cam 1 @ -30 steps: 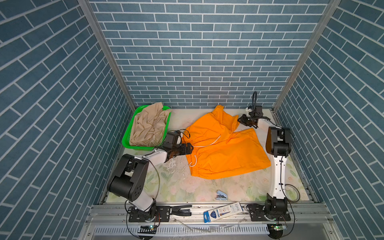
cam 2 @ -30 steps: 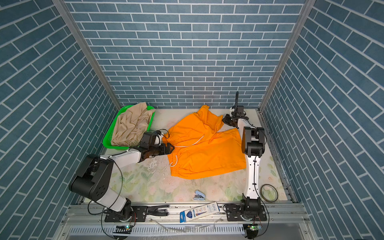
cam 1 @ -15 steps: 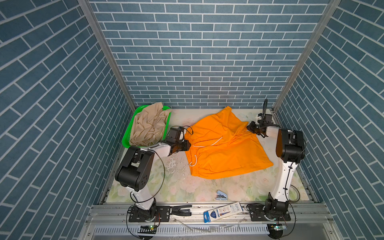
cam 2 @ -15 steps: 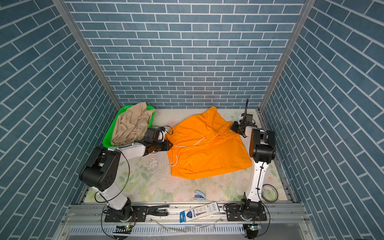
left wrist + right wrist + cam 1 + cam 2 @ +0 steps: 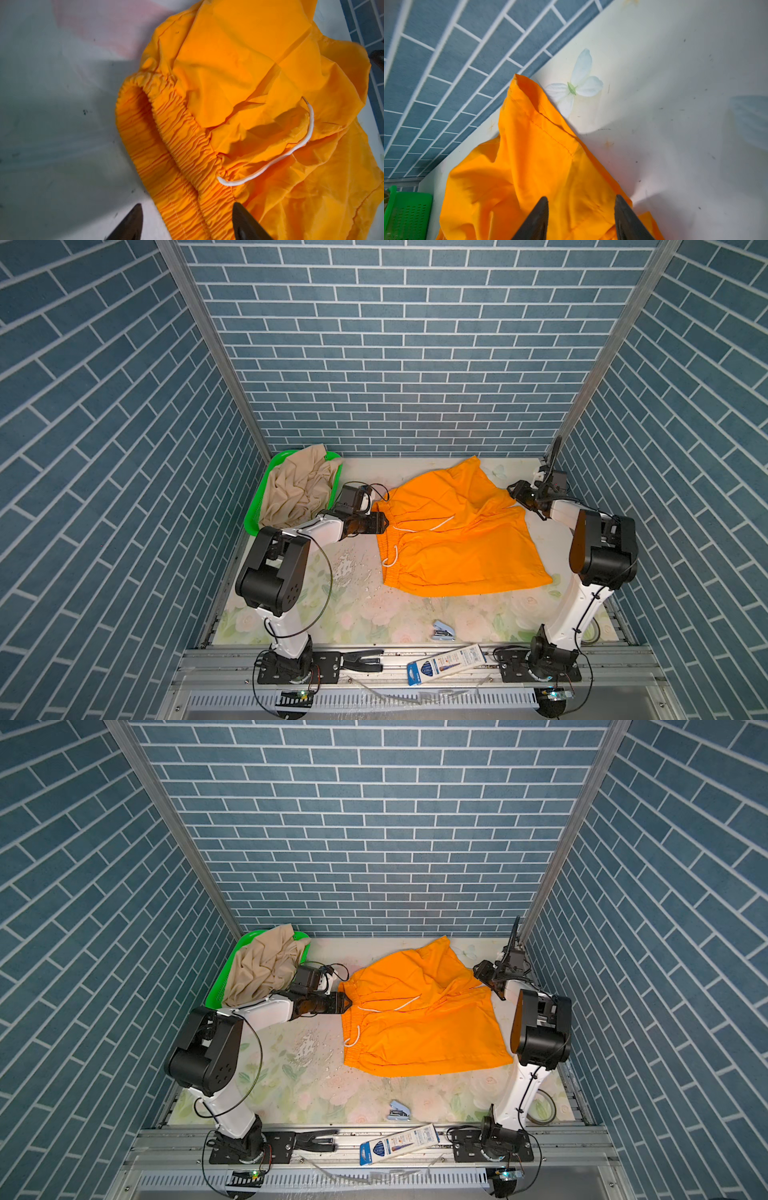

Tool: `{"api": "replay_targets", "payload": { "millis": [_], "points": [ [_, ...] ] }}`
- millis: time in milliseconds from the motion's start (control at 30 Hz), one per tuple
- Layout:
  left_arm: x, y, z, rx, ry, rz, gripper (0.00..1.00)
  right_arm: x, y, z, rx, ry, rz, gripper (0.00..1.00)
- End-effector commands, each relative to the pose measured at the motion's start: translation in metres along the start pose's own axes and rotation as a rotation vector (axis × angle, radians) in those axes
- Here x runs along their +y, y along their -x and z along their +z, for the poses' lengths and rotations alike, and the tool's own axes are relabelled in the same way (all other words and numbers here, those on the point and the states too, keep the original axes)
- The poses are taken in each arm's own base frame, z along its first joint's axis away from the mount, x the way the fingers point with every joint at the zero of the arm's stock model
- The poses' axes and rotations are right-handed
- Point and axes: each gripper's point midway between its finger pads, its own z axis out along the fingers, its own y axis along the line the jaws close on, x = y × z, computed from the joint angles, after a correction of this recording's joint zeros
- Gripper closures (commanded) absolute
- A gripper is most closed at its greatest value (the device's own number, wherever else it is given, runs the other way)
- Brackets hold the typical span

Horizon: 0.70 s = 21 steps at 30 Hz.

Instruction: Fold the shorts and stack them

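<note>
Orange shorts flatter; green basket near

- Three walls patterned as blue-grey brick with pale joints enclose the back and both sides.
- Slanting metal posts mark the two rear corners.
- The bench has a pale floral covering, scuffed and speckled.
- A grey metal rail runs along its near edge.
- Light is soft and even.

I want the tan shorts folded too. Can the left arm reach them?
Probably yes: the tan shorts lie uncovered in the green basket, right beside the left arm, nothing between.
</note>
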Motion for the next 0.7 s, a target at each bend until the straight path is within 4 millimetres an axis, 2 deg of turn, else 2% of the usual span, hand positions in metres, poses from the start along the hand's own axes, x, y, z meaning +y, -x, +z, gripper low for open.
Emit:
{"api": "replay_targets", "payload": {
  "millis": [0,100,200,333,467,567,667],
  "points": [
    [-0.008,-0.029,-0.019,0.08,-0.037,-0.078,0.24,0.012,0.008,-0.042,-0.034,-0.047,-0.044,0.47],
    [-0.022,-0.057,-0.032,0.116,-0.093,-0.117,0.21,0.018,-0.004,-0.07,-0.032,-0.054,-0.041,0.47],
    [-0.042,-0.081,-0.043,0.138,-0.115,-0.083,0.2,0.02,-0.023,-0.092,-0.024,-0.077,-0.048,0.47],
    [-0.065,-0.102,-0.047,0.151,-0.143,-0.041,0.21,0.019,-0.056,-0.107,0.051,-0.105,-0.066,0.47],
    [-0.058,-0.128,-0.042,0.223,-0.112,-0.084,0.29,0.014,-0.081,-0.116,0.108,-0.132,-0.055,0.47],
    [-0.038,-0.155,-0.042,0.268,-0.037,-0.126,0.33,0.012,-0.098,-0.125,0.137,-0.12,-0.022,0.45],
    [-0.035,-0.163,-0.043,0.258,-0.042,-0.139,0.33,0.007,-0.106,-0.13,0.14,-0.13,-0.009,0.44]
  ]
}}
